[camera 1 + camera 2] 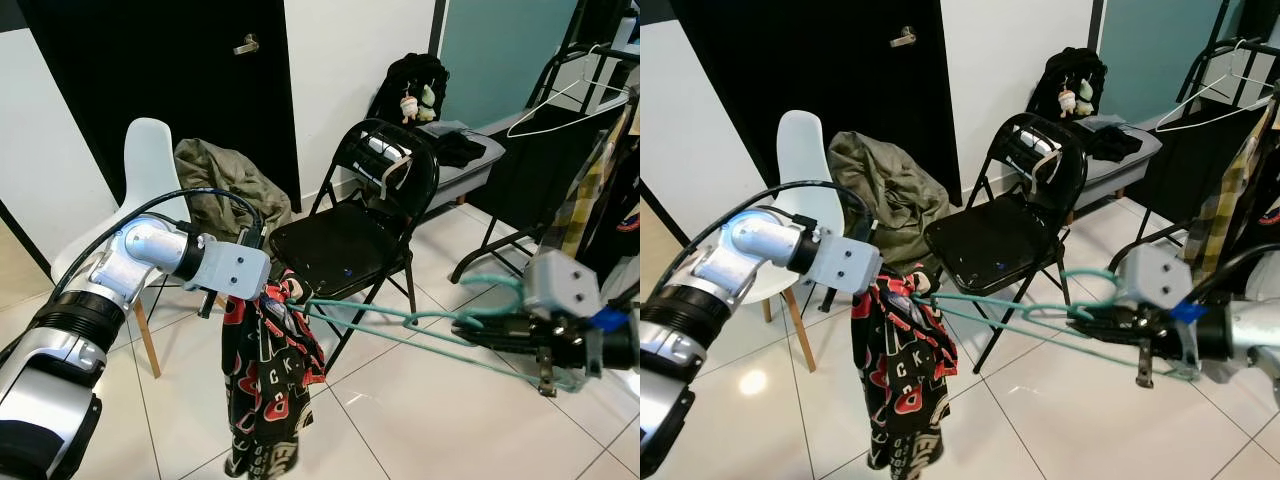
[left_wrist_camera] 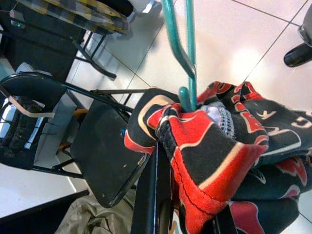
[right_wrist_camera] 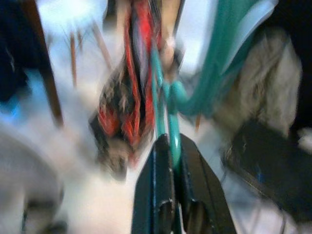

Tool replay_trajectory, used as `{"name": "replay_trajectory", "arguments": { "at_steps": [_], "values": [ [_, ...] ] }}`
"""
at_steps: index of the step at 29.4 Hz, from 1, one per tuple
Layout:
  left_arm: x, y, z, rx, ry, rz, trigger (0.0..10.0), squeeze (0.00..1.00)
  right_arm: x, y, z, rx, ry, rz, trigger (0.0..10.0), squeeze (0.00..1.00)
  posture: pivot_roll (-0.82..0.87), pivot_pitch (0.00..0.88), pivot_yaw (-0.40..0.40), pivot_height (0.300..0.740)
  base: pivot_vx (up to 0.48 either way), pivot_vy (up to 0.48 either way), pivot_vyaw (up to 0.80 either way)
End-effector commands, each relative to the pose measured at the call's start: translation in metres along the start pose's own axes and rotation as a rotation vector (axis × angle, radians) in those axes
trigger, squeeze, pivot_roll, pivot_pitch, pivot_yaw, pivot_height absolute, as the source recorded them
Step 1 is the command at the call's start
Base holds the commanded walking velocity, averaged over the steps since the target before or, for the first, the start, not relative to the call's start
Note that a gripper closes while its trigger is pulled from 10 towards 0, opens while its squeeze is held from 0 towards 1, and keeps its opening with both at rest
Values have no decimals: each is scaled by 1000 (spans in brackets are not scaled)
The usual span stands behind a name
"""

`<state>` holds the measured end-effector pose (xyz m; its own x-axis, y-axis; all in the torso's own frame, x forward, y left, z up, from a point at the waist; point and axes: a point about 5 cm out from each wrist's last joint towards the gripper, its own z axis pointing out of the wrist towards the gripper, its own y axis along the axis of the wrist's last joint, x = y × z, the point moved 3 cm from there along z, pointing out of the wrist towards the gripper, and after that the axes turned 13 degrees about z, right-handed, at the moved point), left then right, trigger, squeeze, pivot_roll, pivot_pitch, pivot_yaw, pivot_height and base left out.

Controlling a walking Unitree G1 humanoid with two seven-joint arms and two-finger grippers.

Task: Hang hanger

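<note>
Nearest you, the right gripper (image 3: 171,161) clamps the teal plastic hanger (image 1: 400,322), whose far end hides in the black-and-red patterned garment (image 1: 262,385) pinched by the left gripper (image 1: 268,292), before a black folding chair (image 1: 360,225); the right wrist view is blurred.

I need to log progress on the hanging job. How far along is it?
Done: the teal hanger is mostly out of the red-black garment, with only one end still in it. In hand: the left pincer is shut on the garment at that end, and the right pincer is shut on the hanger near its hook; it is held level over the floor. Left: getting it onto the rack to the right, where a white hanger hangs.
</note>
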<state>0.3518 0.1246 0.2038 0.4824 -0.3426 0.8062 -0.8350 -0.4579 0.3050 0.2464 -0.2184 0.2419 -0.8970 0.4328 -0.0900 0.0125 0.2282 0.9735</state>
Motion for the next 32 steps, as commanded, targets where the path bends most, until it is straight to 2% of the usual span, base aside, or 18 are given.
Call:
{"name": "replay_trajectory", "arguments": {
  "at_steps": [1, 3, 5, 7, 8, 10, 14, 16, 18, 19, 21, 23, 25, 26, 28, 30, 31, 32],
  "values": [
    [4, 1, 3, -6, 17, -4, 10000, 0, 6, 23, -3, -136, 30, -20, 10000, 0, -105, 0, 99, 740, 0, 0, 0],
    [12, 2, 1, -13, 47, -8, 10000, 0, 4, 31, -11, -276, 11, 3, 10000, 0, -99, 0, 102, 740, 0, 0, 0],
    [12, 2, 1, -13, 47, -8, 10000, 0, 4, 31, -11, -276, 11, 3, 10000, 0, -99, 0, 102, 740, 0, 0, 0],
    [30, 7, -4, -37, 111, -13, 10000, 0, 2, 36, -19, -401, -35, 16, 10000, 0, -92, 0, 105, 740, 0, 0, 0],
    [30, 7, -4, -37, 111, -13, 10000, 0, 2, 36, -19, -401, -35, 16, 10000, 0, -92, 0, 105, 740, 0, 0, 0],
    [48, 13, -10, -60, 169, -6, 10000, 0, 1, 33, -20, -442, -77, 23, 10000, 0, -94, 0, 112, 740, 0, 0, 0],
    [61, 16, -13, -75, 207, 6, 10000, 0, -3, 31, -19, -461, -130, 18, 10000, 0, -96, 0, 116, 740, 0, 0, 0],
    [71, 22, -13, -109, 243, 3, 10000, 0, -11, 43, -18, -592, -194, 20, 10000, 0, -101, 0, 121, 740, 0, 0, 0],
    [84, 31, -10, -158, 298, -6, 10000, 0, -17, 60, -14, -808, -220, 65, 10000, 0, -100, 0, 121, 740, 0, 0, 0],
    [84, 31, -10, -158, 298, -6, 10000, 0, -17, 60, -14, -808, -220, 65, 10000, 0, -100, 0, 121, 740, 0, 0, 0],
    [97, 40, -7, -217, 342, -25, 10000, 0, -27, 76, -17, -1077, -260, 153, 10000, 0, -94, 0, 126, 740, 0, 0, 0],
    [97, 40, -7, -217, 342, -25, 10000, 0, -27, 76, -17, -1077, -260, 153, 10000, 0, -94, 0, 126, 740, 0, 0, 0],
    [104, 47, -6, -255, 361, -35, 10000, 0, -39, 84, -21, -1270, -289, 238, 10000, 0, -94, 0, 126, 740, 0, 0, 0],
    [104, 47, -6, -255, 361, -35, 10000, 0, -39, 84, -21, -1270, -289, 238, 10000, 0, -94, 0, 126, 740, 0, 0, 0],
    [114, 54, -2, -287, 396, -51, 10000, 0, -46, 90, -4, -1379, -249, 347, 10000, 0, -89, 0, 119, 740, 0, 0, 0],
    [114, 54, -2, -287, 396, -51, 10000, 0, -46, 90, -4, -1379, -249, 347, 10000, 0, -89, 0, 119, 740, 0, 0, 0],
    [117, 55, -1, -295, 408, -56, 10000, 0, -47, 93, 4, -1399, -228, 382, 10000, 0, -89, 0, 119, 740, 0, 0, 0],
    [117, 55, -1, -295, 408, -56, 10000, 0, -47, 93, 4, -1399, -228, 382, 10000, 0, -89, 0, 119, 740, 0, 0, 0]
  ]
}}
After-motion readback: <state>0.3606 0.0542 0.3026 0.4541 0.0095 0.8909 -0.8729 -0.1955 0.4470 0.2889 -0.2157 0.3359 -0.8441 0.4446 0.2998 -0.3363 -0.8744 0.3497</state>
